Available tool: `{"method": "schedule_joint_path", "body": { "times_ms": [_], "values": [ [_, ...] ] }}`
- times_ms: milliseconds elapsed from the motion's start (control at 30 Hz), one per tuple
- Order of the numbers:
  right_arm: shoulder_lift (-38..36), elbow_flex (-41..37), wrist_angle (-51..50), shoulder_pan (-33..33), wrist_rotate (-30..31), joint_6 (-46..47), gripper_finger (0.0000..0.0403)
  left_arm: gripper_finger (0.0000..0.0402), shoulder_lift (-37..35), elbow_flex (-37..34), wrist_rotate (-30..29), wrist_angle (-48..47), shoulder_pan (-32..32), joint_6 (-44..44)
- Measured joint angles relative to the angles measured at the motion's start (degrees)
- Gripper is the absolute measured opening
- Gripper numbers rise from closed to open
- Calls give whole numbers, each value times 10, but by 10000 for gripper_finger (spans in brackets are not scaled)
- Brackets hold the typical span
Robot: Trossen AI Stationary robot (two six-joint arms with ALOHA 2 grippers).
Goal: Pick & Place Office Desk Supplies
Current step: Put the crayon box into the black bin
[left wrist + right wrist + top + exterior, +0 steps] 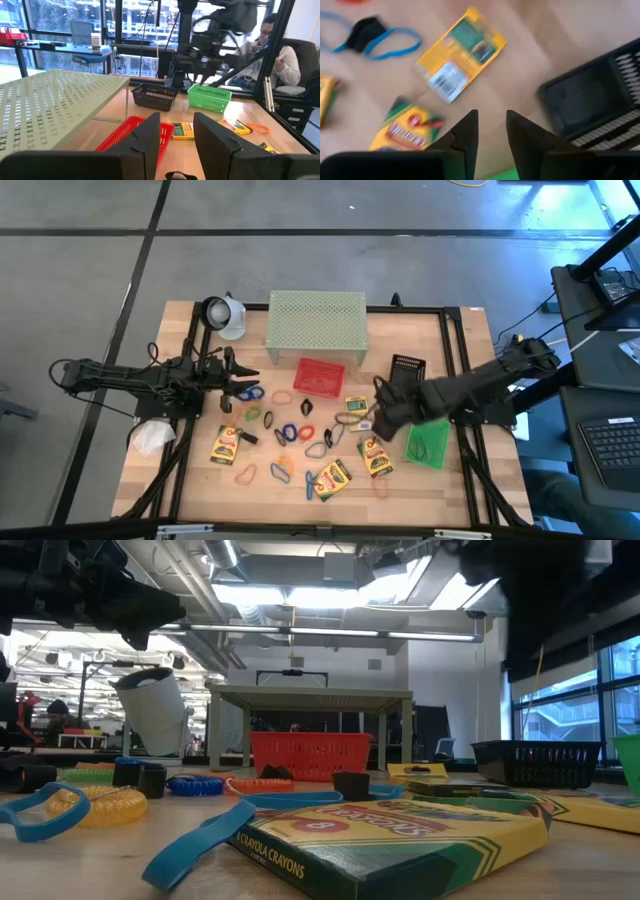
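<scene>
Several yellow-and-green crayon boxes lie flat on the table: one [227,445] near the left, one [333,478] at the near edge, one [375,457] and one [355,406] by the right arm. Small loops and clips [290,432] in blue, orange and black are scattered between them. My left gripper [240,386] hovers open over the loops at the table's left, fingers apart in the left wrist view [177,135]. My right gripper [378,416] is open above the table between a crayon box and the black and green baskets, its fingertips [492,131] touching nothing.
The pale green perforated shelf [316,328] stands at the far side with a red basket [319,376] before it. A black basket [405,368] and a green basket [428,442] flank the right arm. A white wad [152,437] lies at the left. A person [280,55] sits beyond the table.
</scene>
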Motion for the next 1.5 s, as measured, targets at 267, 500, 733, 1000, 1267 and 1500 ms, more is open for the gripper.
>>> {"method": "schedule_joint_path", "body": {
  "times_ms": [267, 500, 733, 1000, 1267, 1500],
  "values": [
    [12, 0, 86, -137, -85, -171, 146, 112, 0, 0, 0, 0, 0, 6],
    [75, 0, 145, -195, -112, -281, 180, 112, 0, 0, 1, 0, 0, 10],
    [156, 0, 238, -214, -155, -366, 168, 112, 0, 0, 2, 0, 0, 10],
    [186, 0, 232, -224, -156, -394, 150, 112, 0, 0, 2, 0, 0, 9],
    [186, 0, 231, -233, -166, -399, 146, 112, 0, 0, 4, 0, 0, 2],
    [187, 0, 232, -234, -170, -393, 146, 112, 0, 0, 4, 0, 0, 2]
  ]
}}
